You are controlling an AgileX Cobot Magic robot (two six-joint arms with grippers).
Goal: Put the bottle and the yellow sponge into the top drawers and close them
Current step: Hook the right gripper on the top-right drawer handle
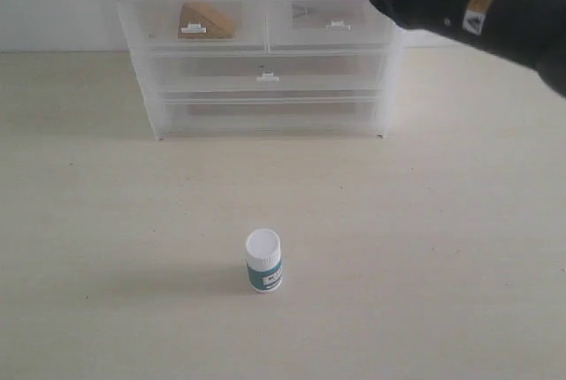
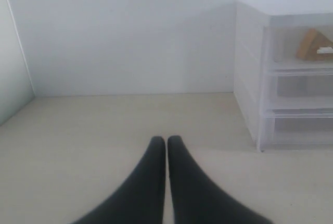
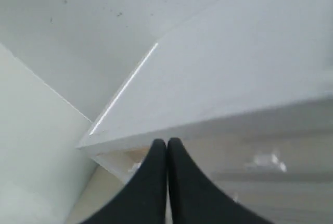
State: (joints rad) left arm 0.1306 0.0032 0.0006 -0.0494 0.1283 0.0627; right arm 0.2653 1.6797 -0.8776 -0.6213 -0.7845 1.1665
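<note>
Now I see the bottle (image 1: 263, 261) upright on the tabletop (image 1: 106, 221), 6 o'clock of the top drawers (image 1: 155, 19); yellow sponge (image 1: 206, 21) inside the 9 o'clock drawer; left claw (image 2: 166, 141) and right claw (image 3: 167, 143) both pressed together.

The right claw (image 3: 167, 142) is pressed closed at the top front edge of the drawer unit (image 3: 234, 67). Just under that edge a blurred white tab (image 3: 268, 161) shows.

soft, even, washed-out light, faint shadow left of the bottle (image 1: 263, 261), slight blur in every view
</note>
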